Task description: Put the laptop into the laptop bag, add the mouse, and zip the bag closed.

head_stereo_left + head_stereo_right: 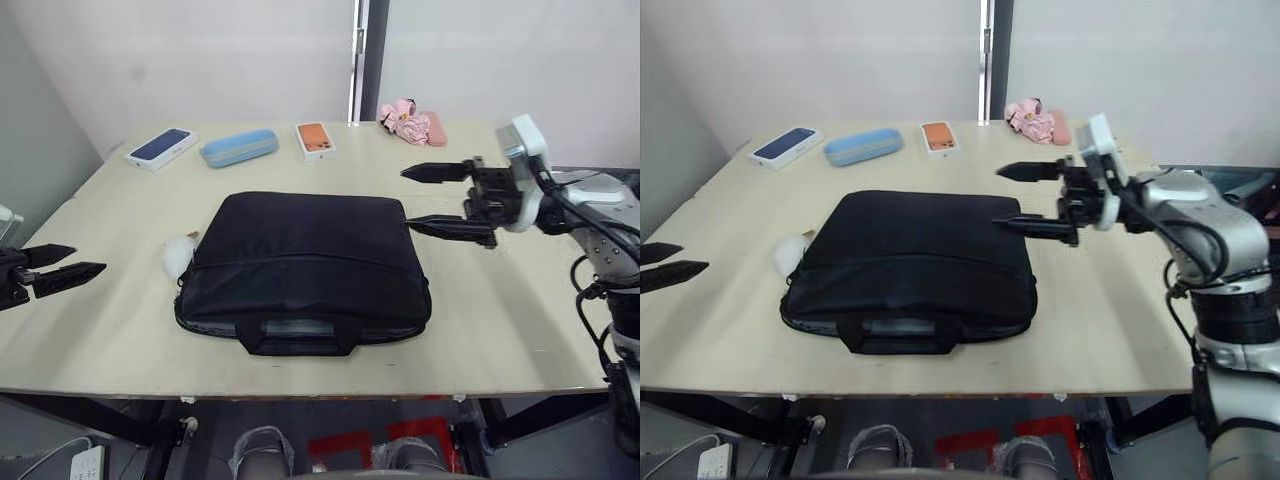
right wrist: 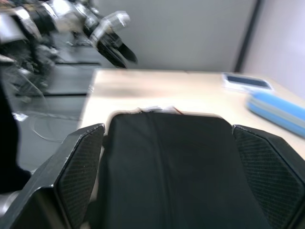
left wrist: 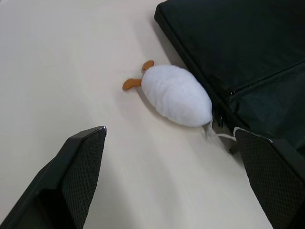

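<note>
The black laptop bag (image 1: 305, 260) lies flat in the middle of the table, its strap handle (image 1: 298, 335) toward the near edge. The laptop and the mouse are out of view. A rounded white object with two small orange tabs (image 3: 177, 95) touches the bag's left side. My right gripper (image 1: 406, 199) hovers open high above the table by the bag's right side, with nothing between its fingers. At the table's left edge my left gripper (image 1: 88, 259) stands open and empty, pointing at the white object from a short distance.
Along the far edge of the wooden table (image 1: 500, 320) lie a white phone box (image 1: 161, 147), a blue case (image 1: 239, 147), an orange phone box (image 1: 315, 139) and a pink bundle (image 1: 408, 122). Bare tabletop lies on both sides of the bag.
</note>
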Robot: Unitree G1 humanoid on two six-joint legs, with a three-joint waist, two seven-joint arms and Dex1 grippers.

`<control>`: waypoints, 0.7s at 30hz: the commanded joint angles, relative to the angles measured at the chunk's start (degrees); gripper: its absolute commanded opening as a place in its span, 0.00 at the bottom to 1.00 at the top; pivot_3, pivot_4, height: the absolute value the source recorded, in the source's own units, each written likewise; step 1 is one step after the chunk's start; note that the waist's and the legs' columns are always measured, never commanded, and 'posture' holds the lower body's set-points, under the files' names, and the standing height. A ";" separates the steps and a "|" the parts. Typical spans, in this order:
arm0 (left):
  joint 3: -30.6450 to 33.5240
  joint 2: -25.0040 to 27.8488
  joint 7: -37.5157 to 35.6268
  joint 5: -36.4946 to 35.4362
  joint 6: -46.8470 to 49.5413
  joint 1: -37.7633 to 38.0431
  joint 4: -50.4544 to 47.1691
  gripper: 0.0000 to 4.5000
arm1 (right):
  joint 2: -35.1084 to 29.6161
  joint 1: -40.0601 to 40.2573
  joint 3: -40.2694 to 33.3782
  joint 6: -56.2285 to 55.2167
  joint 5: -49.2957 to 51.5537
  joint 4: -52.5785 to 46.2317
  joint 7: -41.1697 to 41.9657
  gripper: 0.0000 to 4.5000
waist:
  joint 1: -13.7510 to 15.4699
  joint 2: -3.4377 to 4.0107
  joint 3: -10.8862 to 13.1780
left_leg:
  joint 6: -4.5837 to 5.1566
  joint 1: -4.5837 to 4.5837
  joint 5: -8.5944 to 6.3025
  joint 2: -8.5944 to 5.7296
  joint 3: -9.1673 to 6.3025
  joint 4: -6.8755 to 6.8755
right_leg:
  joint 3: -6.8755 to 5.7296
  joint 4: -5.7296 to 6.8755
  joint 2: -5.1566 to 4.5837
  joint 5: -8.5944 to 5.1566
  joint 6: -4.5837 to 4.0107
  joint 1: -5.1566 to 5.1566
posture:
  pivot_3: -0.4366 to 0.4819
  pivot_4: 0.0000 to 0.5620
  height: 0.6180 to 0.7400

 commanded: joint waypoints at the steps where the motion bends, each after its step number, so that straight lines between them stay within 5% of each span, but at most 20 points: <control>1: 3.88 -0.13 0.50 -0.67 0.55 1.88 -2.99 1.00 | 2.67 -2.19 -0.24 2.05 3.93 -3.62 -3.47 0.99 | 0.09 -0.01 0.00 | 0.00 0.00 0.00 0.00 -0.01 0.00 | -0.01 0.00 -0.01 0.00 0.00 0.00 | 0.48 0.27 1.00; 16: 8.12 -4.21 5.23 -0.92 2.83 6.31 -9.01 1.00 | 14.96 -4.82 13.48 0.57 -6.12 2.12 -8.91 0.99 | -0.72 -0.02 -0.01 | -0.07 0.02 0.00 0.01 -0.07 -0.03 | -0.01 0.06 0.02 -0.01 0.02 -0.03 | 0.48 0.27 1.00; 21: 6.02 -5.46 7.38 -0.96 2.87 4.26 -9.87 1.00 | 21.03 -3.32 22.75 -11.41 -16.87 8.50 -5.55 0.66 | -0.61 -0.04 -0.02 | -0.09 -0.06 -0.01 0.01 -0.13 -0.04 | -0.07 0.04 0.02 -0.01 0.02 -0.05 | 0.48 0.27 1.00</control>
